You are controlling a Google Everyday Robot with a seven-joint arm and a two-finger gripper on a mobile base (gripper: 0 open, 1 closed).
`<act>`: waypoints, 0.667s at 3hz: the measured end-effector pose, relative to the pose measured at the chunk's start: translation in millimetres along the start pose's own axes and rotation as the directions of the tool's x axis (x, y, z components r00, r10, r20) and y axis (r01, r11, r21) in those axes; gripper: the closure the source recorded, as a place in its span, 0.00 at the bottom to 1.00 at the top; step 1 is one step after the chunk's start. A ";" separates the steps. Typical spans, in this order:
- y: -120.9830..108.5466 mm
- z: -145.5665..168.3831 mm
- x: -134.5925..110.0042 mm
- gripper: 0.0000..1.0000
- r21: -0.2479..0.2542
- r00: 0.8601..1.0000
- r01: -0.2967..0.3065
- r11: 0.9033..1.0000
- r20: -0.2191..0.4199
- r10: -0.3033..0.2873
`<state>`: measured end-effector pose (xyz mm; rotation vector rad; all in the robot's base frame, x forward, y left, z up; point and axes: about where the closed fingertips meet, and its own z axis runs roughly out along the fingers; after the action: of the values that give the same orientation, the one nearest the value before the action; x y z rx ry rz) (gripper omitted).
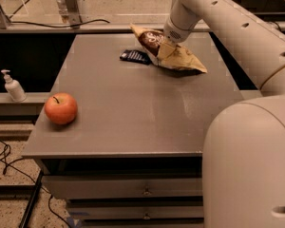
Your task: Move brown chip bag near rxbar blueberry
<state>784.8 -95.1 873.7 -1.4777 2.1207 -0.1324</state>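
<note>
The brown chip bag (173, 56) lies on the grey table (133, 108) at the back, its brown lettered panel facing up and left. The rxbar blueberry (135, 56), a small dark navy bar, lies flat just left of the bag, almost touching its edge. My gripper (165, 45) comes down from the white arm at the upper right and sits on the middle of the bag, right of the bar. The wrist hides most of the gripper.
A red apple (61, 108) sits near the table's front left edge. A white pump bottle (12, 86) stands on a lower shelf to the left. My large white arm and base (249, 160) fill the right foreground. Drawers are below the tabletop.
</note>
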 end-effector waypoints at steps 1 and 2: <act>-9.0 9.0 10.0 0.00 0.020 1.000 0.002 1.000 -0.027 -0.001; -29.9 13.0 26.6 0.00 0.066 0.998 -0.001 0.998 -0.064 0.005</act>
<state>809.6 -127.6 864.0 -1.4496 2.1481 -0.2496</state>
